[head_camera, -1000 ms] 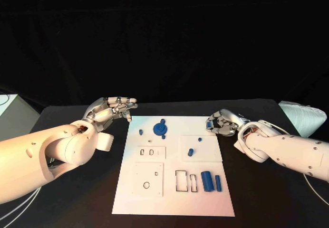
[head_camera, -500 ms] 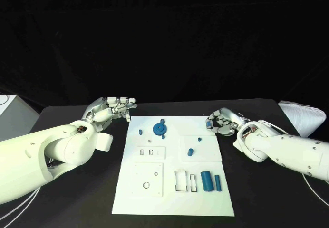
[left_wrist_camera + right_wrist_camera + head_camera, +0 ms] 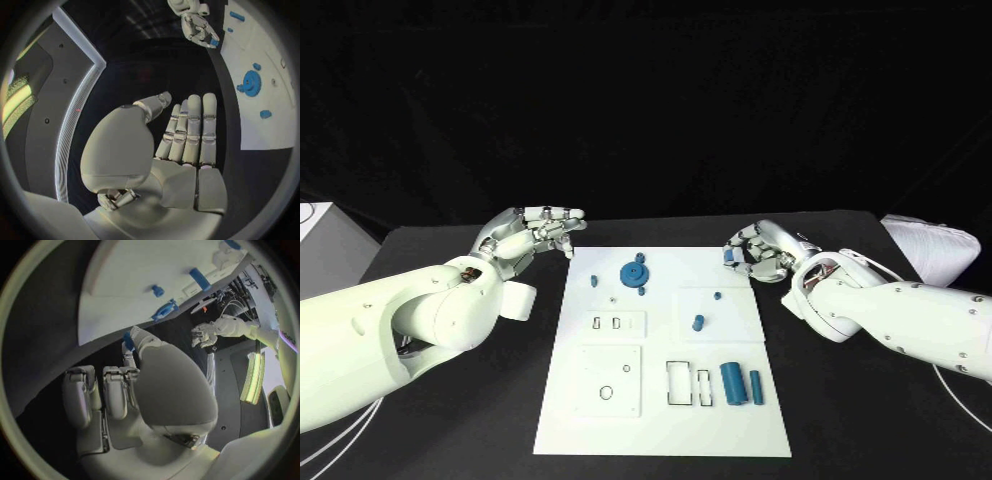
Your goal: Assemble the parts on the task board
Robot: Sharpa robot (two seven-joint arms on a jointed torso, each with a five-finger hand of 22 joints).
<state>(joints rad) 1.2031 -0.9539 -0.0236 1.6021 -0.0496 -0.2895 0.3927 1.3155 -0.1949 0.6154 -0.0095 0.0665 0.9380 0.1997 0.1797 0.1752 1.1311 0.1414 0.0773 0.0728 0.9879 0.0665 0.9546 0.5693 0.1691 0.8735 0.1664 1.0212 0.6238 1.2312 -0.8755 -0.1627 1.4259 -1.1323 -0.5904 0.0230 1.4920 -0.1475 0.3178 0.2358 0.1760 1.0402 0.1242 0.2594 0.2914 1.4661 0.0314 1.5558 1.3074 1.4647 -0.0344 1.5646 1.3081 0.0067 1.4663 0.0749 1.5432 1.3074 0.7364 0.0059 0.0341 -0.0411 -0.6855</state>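
Note:
The white task board (image 3: 661, 420) lies mid-table. On it are a blue gear-like disc (image 3: 635, 272), a small blue peg (image 3: 596, 278), another small peg (image 3: 715, 294), a blue piece (image 3: 700, 322) and two blue cylinders (image 3: 733, 381) near the front right. My right hand (image 3: 762, 254) hovers at the board's far right corner and pinches a small blue part (image 3: 731, 258), seen as the blue part (image 3: 128, 342) at its fingertips in the right wrist view. My left hand (image 3: 538, 232) floats off the board's far left corner, its fingers (image 3: 190, 130) straight and holding nothing.
A white bundle (image 3: 930, 245) sits at the table's far right edge. A pale box (image 3: 322, 235) stands beyond the left edge. The board has rectangular slots (image 3: 687, 381) and a raised plate (image 3: 610, 378) with holes near its front.
My right hand has shifted slightly toward the far left with the small blue part still pinched. The left hand has stayed put.

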